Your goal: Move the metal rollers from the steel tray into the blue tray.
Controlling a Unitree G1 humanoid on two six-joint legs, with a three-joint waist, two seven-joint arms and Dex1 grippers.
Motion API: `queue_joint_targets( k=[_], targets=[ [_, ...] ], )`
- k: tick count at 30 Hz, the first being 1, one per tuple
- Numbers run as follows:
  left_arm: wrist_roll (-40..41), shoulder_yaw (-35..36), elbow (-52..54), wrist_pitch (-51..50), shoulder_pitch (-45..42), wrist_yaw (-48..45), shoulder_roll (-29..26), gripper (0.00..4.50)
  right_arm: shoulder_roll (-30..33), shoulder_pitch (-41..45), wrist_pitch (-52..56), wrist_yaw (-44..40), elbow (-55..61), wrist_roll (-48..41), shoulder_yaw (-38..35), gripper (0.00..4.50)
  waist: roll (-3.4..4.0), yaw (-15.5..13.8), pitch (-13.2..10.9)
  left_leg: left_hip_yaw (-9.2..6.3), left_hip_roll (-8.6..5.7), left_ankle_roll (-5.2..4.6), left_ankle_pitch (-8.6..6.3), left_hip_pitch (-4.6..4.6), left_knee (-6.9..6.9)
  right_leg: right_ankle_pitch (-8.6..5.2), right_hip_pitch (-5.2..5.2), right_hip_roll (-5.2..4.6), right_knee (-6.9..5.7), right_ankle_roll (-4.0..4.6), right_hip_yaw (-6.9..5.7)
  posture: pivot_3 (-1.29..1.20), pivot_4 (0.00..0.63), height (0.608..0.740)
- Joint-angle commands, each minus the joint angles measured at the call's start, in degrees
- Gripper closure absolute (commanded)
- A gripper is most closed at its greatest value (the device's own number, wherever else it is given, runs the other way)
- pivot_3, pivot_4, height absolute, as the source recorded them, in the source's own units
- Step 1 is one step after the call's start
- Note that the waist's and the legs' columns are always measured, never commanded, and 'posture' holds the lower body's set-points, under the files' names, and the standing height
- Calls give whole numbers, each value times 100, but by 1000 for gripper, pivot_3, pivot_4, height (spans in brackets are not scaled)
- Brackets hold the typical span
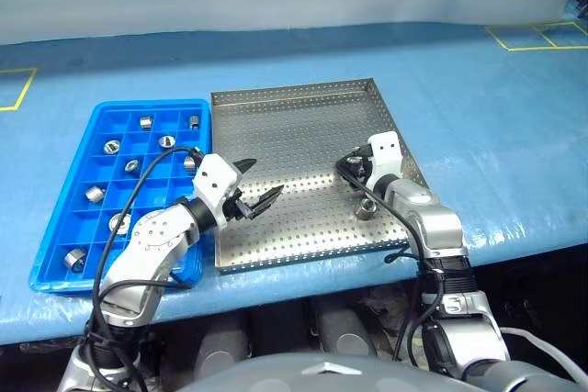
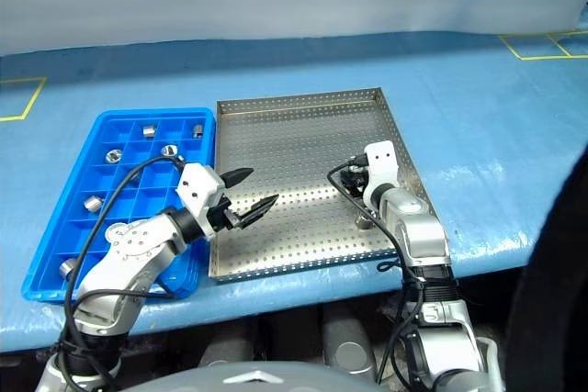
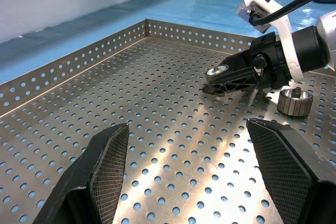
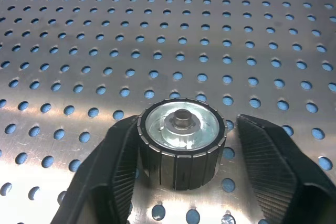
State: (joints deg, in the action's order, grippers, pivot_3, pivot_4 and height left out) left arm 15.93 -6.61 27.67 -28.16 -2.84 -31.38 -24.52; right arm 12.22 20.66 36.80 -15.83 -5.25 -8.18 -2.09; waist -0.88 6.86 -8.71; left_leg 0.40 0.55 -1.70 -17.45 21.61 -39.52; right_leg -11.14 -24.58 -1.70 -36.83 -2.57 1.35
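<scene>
- Head views: the table [image 1: 478,135] has a blue cover with yellow tape lines [image 1: 537,36] far past both grippers.
- The steel tray [image 1: 294,126] lies under both grippers. The blue tray [image 1: 152,105] touches it, on the left gripper's outer side.
- A black cable [image 1: 138,190] from the left arm loops over the blue tray.
- Several rollers [image 1: 95,194] sit in the blue tray, one to a box, and many boxes are bare.
- The left gripper [image 1: 262,181] hangs over the steel tray's near left part. Its fingers are spread wide and hold nothing.
- The right gripper [image 1: 350,170] is low over the tray's right part. A second roller [image 1: 366,207] stands just behind its tips, close by the wrist.
- Left wrist view: the left gripper [image 3: 187,127] has only bare tray with holes between its fingers.
- Ahead of it, the right gripper [image 3: 212,80] has a roller [image 3: 217,70] at its tips. The second roller [image 3: 294,100] stands just beside that gripper, upright.
- Nothing lies between the two grippers.
- Right wrist view: the right gripper [image 4: 185,121] is partly closed around the roller [image 4: 181,140]. One finger [image 4: 118,156] touches it. The other finger [image 4: 268,156] is a little apart, so it is not squeezed.
- The roller stands on its flat end on the steel tray [image 4: 157,24]. Its hole faces up, so its middle line runs up and down. It is short and wide, with dark ridges round its side.
</scene>
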Motion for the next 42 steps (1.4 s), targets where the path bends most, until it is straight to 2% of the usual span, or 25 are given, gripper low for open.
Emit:
queue_joint_targets(
  k=[1, 2, 3, 10, 18, 24, 34, 42],
  targets=[
    [50, 149, 260, 134, 32, -1, -42, 582, 7, 83, -151, 7, 212, -65, -89, 2320, 0, 0, 0, 0, 0, 0, 0, 0, 0, 0, 0, 0, 0, 0, 0, -161, 150, 740],
    [56, 163, 264, 134, 47, 5, -47, 582, 7, 78, -149, 13, 251, -71, -93, 2711, 0, 1, 0, 0, 0, 0, 0, 0, 0, 0, 0, 0, 0, 0, 0, -163, 150, 740],
    [61, 177, 267, 134, 60, 9, -48, 582, 6, 75, -147, 20, 275, -74, -97, 2788, 1, 1, 0, 0, 0, 0, 0, 0, 0, 0, 0, 0, 0, 0, 0, -164, 150, 740],
    [167, 400, 345, 120, 210, 11, -84, 582, -30, 29, -211, -143, 1154, -77, 273, 2784, 11, 14, -7, 1, 1, 0, 0, 1, 0, 0, -4, 0, -1, -1, 2, -160, 150, 740],
    [274, 1622, 652, 41, 760, 248, -372, 582, -452, 178, 144, -816, 2340, -534, 1354, 2784, 14, -3, -9, -5, 14, 2, 1, 1, 5, -4, -9, 8, -5, 6, -5, -128, 150, 740],
    [381, 2204, 899, -47, 1101, 361, -515, 582, -711, 474, 56, -925, 2089, -526, 1753, 2784, 13, -156, -9, -5, 1, 2, 1, 2, 4, -2, -5, -10, 2, 4, -10, -96, 150, 740],
    [533, 2669, 1248, -96, 1649, 399, -560, 582, -1049, 1017, -250, -1414, 1608, -464, 2423, 2784, 13, -262, -9, -11, 2, 9, 4, 2, 11, -6, -9, -23, -1, 13, -34, -50, 150, 740],
    [623, 3867, 1691, -142, 2819, 386, -509, 582, -1383, 1183, -618, -1817, 751, -307, 3046, 2784, 8, -358, -9, -17, 2, 15, 7, -1, 35, -19, -14, -39, 0, 35, -62, 32, 150, 740]
  ],
)
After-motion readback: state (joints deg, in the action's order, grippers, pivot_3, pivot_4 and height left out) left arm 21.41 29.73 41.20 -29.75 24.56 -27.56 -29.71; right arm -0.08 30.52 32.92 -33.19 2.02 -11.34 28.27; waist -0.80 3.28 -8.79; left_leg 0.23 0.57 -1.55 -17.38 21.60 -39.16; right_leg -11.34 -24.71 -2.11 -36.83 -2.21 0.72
